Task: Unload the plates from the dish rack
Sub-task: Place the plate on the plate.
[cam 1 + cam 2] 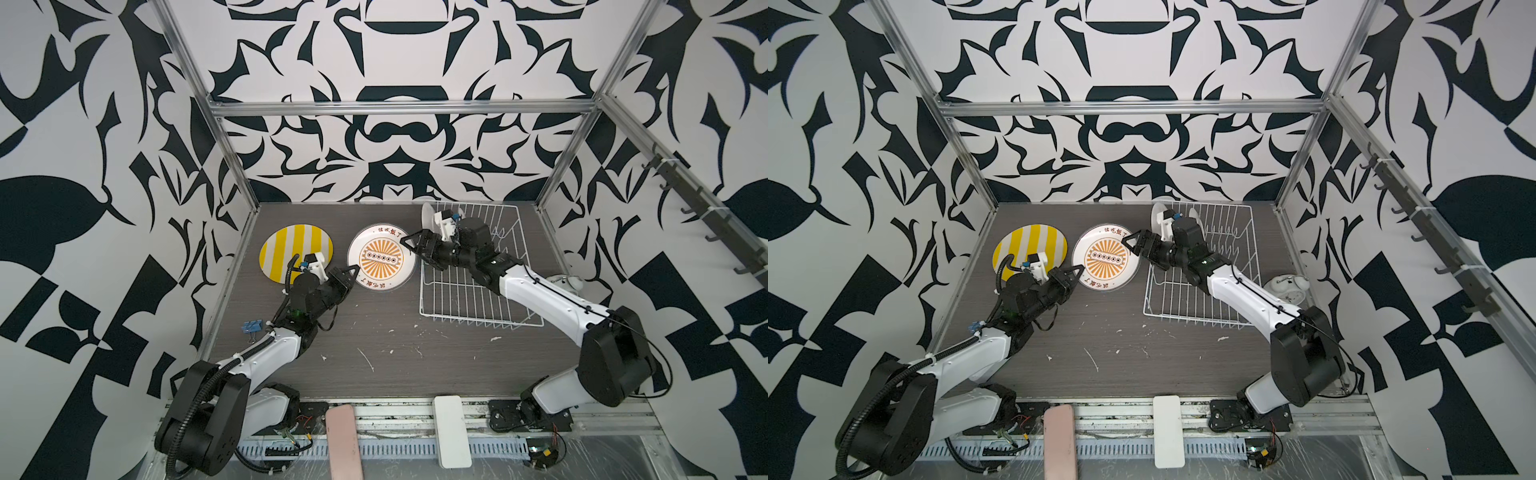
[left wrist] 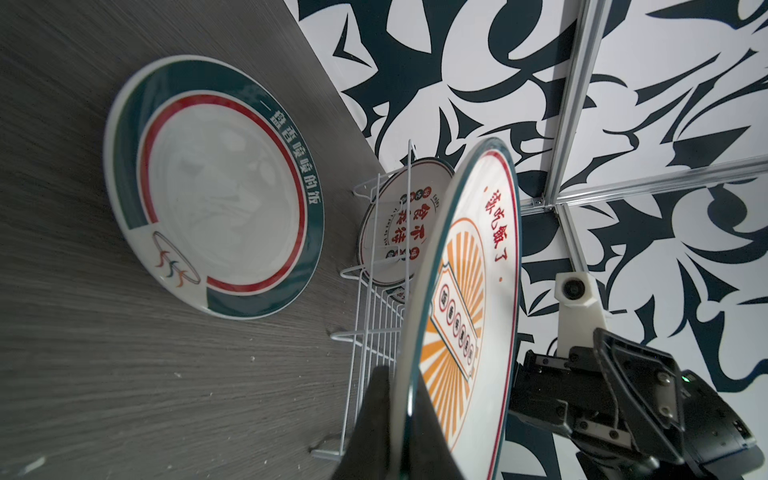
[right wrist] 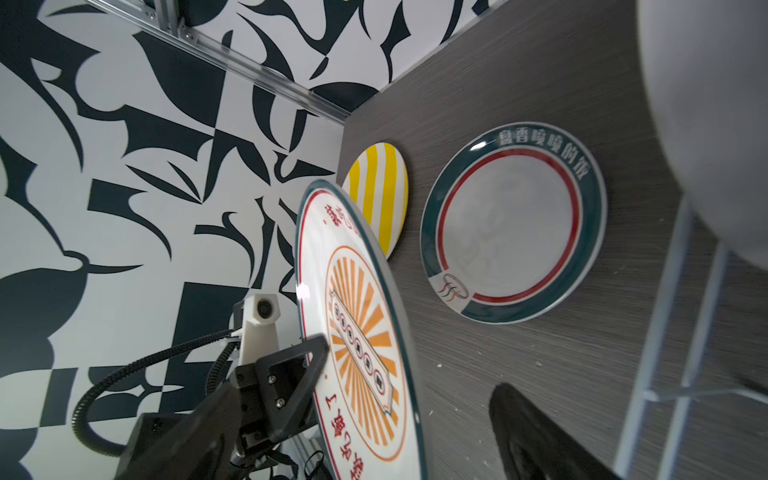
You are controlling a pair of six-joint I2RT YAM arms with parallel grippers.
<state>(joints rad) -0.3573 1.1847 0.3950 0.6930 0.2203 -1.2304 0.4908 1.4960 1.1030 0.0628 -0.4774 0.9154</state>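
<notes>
**A:** Widest thing first: the grey table [image 1: 415,353]. On its right half is the rack [image 1: 465,299], up against the back wall.

**B:** There's crockery on edge at the rack's far-left end. A white-backed plate [image 1: 428,216] shows in both top views, and the left wrist view catches a red-lettered plate [image 2: 399,224] between the tines. How many stand there is hard to count from these angles.

**A:** Out on the table near the back-left corner is the striped plate [image 1: 286,247], lying flat and face up.

**B:** The orange plate [image 1: 381,258] is between that one and the rack, and it's up off the table!

**A:** Below it the green plate [image 2: 216,187] lies flat on the wood. The top views hide nearly all of it.

**B:** So who has the orange one?

**A:** The left gripper [image 1: 354,275] does, pinched tight on the near-left rim with a finger on each face. The right gripper [image 1: 406,245] sits at the far-right rim with its jaws spread wide. Its finger [image 3: 536,432] stands well clear of the plate.

**B:** Now the small stuff. A clock [image 1: 1287,286] stands just right of the rack, and a blue clip [image 1: 252,326] lies at the table's left edge beside the left arm.
</notes>
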